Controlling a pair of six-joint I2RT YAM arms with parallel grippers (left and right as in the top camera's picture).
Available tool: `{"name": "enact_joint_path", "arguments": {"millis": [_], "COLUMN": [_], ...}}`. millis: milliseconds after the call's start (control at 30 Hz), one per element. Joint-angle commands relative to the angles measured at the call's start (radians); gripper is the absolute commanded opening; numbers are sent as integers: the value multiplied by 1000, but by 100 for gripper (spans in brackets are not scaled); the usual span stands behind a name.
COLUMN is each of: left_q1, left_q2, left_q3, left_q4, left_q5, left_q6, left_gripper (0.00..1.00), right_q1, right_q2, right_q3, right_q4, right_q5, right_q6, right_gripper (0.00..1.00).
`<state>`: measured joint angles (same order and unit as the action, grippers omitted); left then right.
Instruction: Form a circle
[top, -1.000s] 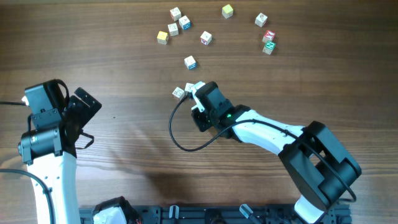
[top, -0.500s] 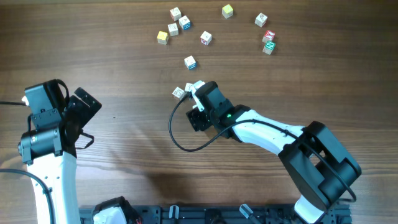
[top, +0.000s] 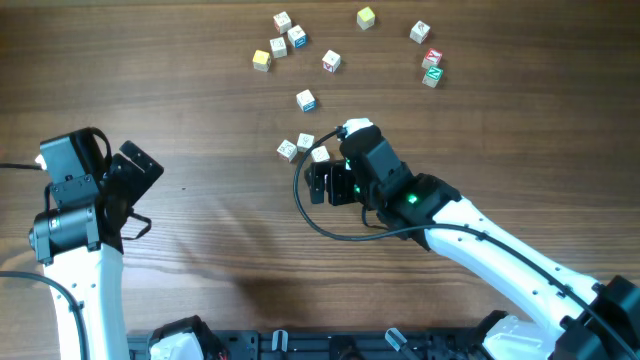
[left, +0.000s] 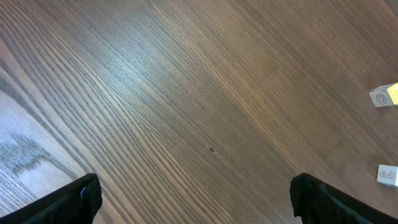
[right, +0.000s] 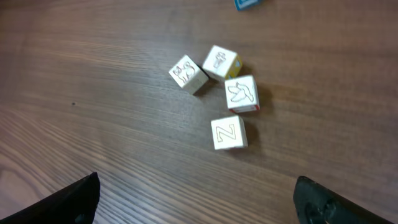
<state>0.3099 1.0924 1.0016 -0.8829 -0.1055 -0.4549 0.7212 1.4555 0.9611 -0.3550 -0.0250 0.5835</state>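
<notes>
Above four clustered cubes (right: 241, 93), right tool (right: 200, 200) spread wide, holding nothing; left tool (left: 196, 200) likewise spread, empty.

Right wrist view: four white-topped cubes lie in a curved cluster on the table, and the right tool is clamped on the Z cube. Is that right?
No. The right tool is open, not clamped on the Z cube: its fingers stand wide apart, and the cube lies free on the table, as the right wrist view shows. The four-cube cluster is as stated.

White-shelled arms (top: 500, 250), black joints, a looping black cable (top: 322, 229), one green light (top: 409, 198)
</notes>
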Motion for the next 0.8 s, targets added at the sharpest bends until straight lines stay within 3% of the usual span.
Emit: {"name": "enact_joint_path", "arguments": {"millis": [0, 33, 67, 133, 167, 333, 500, 767], "left_q1": [5, 5, 5, 5, 5, 5, 5, 5], "left_q2": [1, 1, 1, 1, 1, 1, 1, 1], "left_q3": [0, 0, 0, 0, 0, 0, 0, 0], "left_q4": [2, 2, 2, 2, 2, 2, 2, 2], "left_q5": [12, 12, 12, 12, 12, 12, 12, 12], "left_q6": [-9, -10, -9, -10, -10, -9, -10, -10], "left_gripper": [100, 100, 100, 100, 100, 100, 100, 100], "right_q1": [-2, -2, -2, -2, -2, -2, -3, -3], "right_q2": [62, 84, 104, 153, 175, 218, 217, 217], "right_q3": [-11, -11, -11, -12, -11, -11, -11, -11], "right_q4": [4, 11, 13, 10, 10, 10, -26, -21], "right_q5": [21, 61, 103, 153, 152, 186, 250, 253], "right_q6": [105, 158, 208, 304, 314, 319, 436, 440], "right_gripper": [76, 51, 34, 10, 4, 4, 4, 4]}}
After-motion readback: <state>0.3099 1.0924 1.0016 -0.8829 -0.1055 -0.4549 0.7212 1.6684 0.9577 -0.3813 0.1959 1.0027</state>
